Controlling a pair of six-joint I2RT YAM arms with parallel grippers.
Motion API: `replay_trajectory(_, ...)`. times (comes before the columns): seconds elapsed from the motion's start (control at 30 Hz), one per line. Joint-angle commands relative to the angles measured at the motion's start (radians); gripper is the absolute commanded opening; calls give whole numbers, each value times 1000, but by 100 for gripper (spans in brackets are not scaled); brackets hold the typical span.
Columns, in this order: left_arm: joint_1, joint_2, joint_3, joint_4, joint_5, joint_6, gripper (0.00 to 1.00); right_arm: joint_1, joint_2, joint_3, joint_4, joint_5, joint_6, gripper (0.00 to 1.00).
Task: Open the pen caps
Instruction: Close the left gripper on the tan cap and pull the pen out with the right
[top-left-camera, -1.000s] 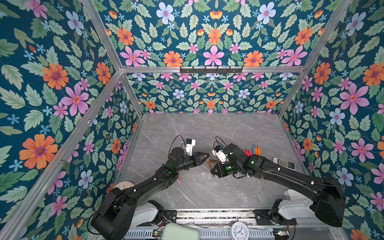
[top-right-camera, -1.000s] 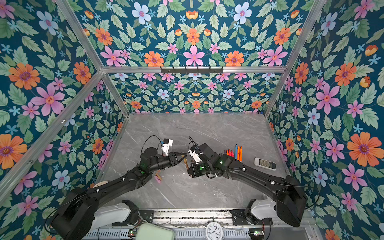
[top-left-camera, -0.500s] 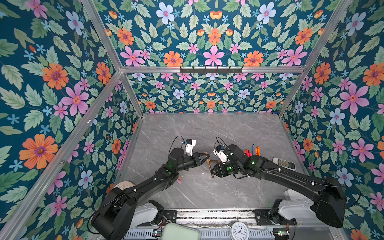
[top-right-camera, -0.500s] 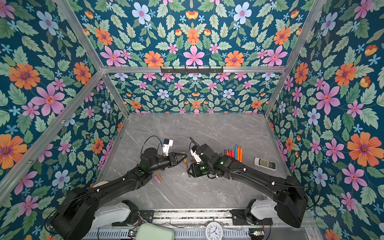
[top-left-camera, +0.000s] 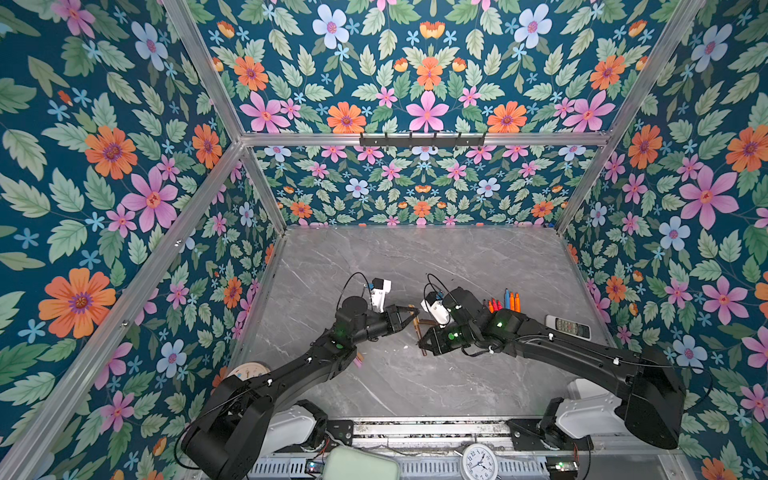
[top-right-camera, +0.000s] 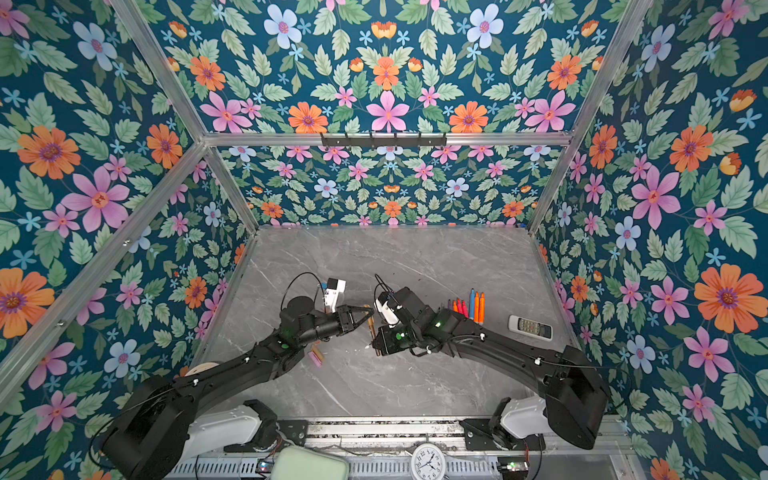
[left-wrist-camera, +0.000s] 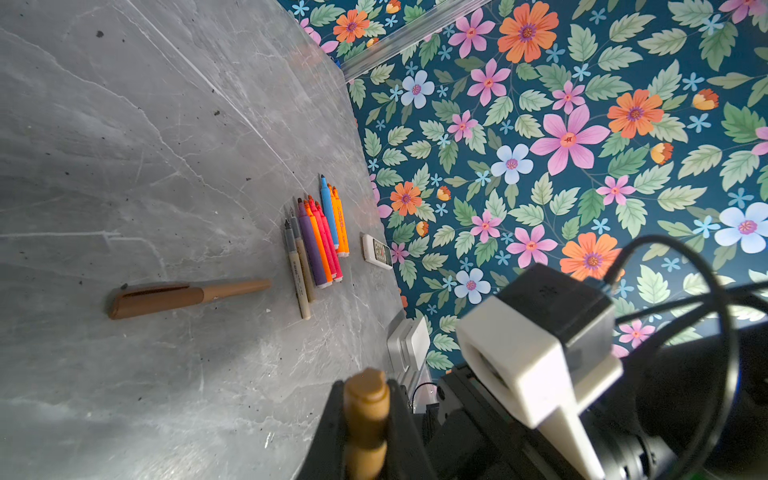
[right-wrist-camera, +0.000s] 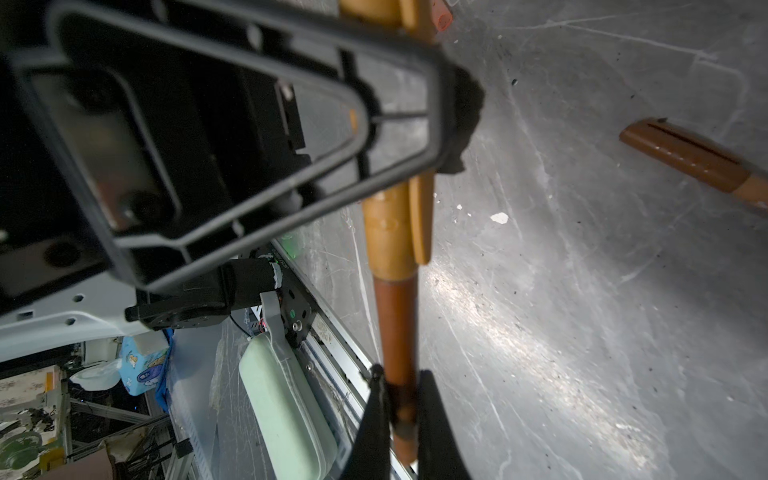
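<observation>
Pen (right-wrist-camera: 395, 324) in play sits mid-workspace, pinned btwn both grippers and seemingly lifted off the table (left-wrist-camera: 124, 145). Its long axis runs roughly near-to-far in both top views, slightly tilted. Cap (right-wrist-camera: 388, 232) end points to the far wall, barrel end toward the robot base.

L gripper (top-left-camera: 409, 319) comes in from the left, pinched on the gold cap. R gripper (right-wrist-camera: 399, 415) comes from the right, clamped on the brown barrel near its tail. Cap looks seated, no gap at the seam afaict.

Your pull needs to go straight along the pen axis, w/ L going far and R going near. Any sideways load prob bends the joint.

- **Cap:** smooth glossy plastic, flat clip along one side, so it could twist in the pads.
- **Barrel:** thin, round, slick, darker brown. Slip risk is on the R side imo.

Second brown pen (left-wrist-camera: 187, 295) lies flat on the table, capped, well apart from both grippers. Row of uncapped markers (left-wrist-camera: 320, 237) lies side by side by the R arm, w/ a white remote (left-wrist-camera: 376, 251) just beside it. Loose caps (top-right-camera: 316, 356) lie by the L forearm.
</observation>
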Motion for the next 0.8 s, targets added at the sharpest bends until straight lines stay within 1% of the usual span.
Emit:
replay_trajectory(0.0, 0, -8, -1, 37, 5, -4, 0, 0, 7, 3, 20, -8, 11, 0)
replay_trajectory(0.13, 0, -2, 0, 44, 15, -1, 0, 0, 7, 4, 23, -17, 11, 0)
replay_trajectory(0.23, 0, 7, -1, 55, 27, -6, 10, 0, 5, 8, 21, -19, 11, 0)
replay_trajectory(0.37, 0, 7, 0, 58, 28, -5, 17, 0, 4, 13, 14, -16, 7, 0)
replay_trajectory(0.53, 0, 9, 1, 57, 34, -4, 23, 0, 9, 15, 15, -19, 7, 0)
replay_trajectory(0.57, 0, 9, 2, 57, 36, -4, 28, 0, 9, 13, 15, -19, 7, 0)
replay_trajectory(0.6, -1, 8, 2, 57, 37, -3, 29, 0, 10, 15, 15, -19, 8, 0)
replay_trajectory(0.63, -2, 7, 1, 57, 38, -2, 27, 0, 9, 15, 15, -19, 8, 0)
replay_trajectory(0.67, -2, 6, 1, 59, 40, -3, 21, 0, 8, 15, 14, -17, 8, 0)
replay_trajectory(0.7, -2, 3, -1, 59, 38, -2, 18, 0, 8, 15, 13, -19, 6, 0)
replay_trajectory(0.77, -2, 0, 2, 58, 40, -1, 18, 0, 10, 18, 10, -17, 6, 0)
